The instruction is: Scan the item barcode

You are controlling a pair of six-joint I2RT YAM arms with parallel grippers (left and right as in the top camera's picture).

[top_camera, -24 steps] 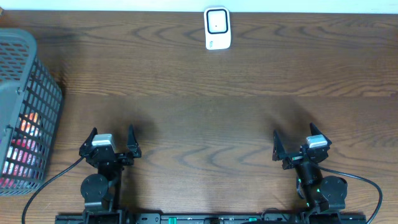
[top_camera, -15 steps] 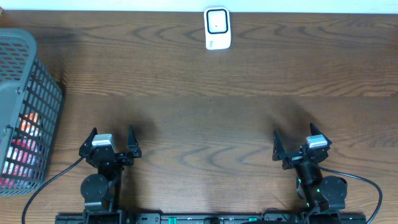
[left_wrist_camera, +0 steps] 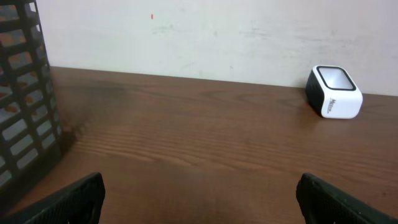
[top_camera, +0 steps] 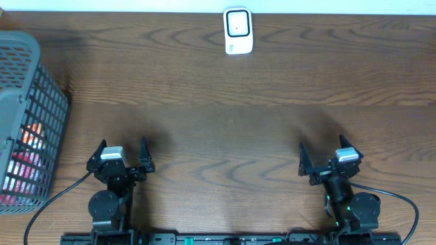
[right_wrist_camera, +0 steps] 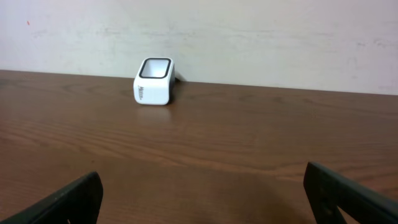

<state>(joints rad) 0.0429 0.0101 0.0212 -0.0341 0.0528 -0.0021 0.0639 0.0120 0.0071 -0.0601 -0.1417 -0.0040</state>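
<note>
Overhead, the items (top_camera: 27, 163) to be scanned are seen only as red and pink shapes behind the mesh of the grey basket (top_camera: 30, 75) at the left edge of the desk (top_camera: 225, 122). Their outline and long axis cannot be made out. They lie to the left of the left gripper (top_camera: 122, 145), which is judged far nearer than the right gripper (top_camera: 321, 144). Both grippers are spread wide and hold nothing, close to the near edge. The white scanner (top_camera: 238, 30) is set at the middle of the far edge.
</note>
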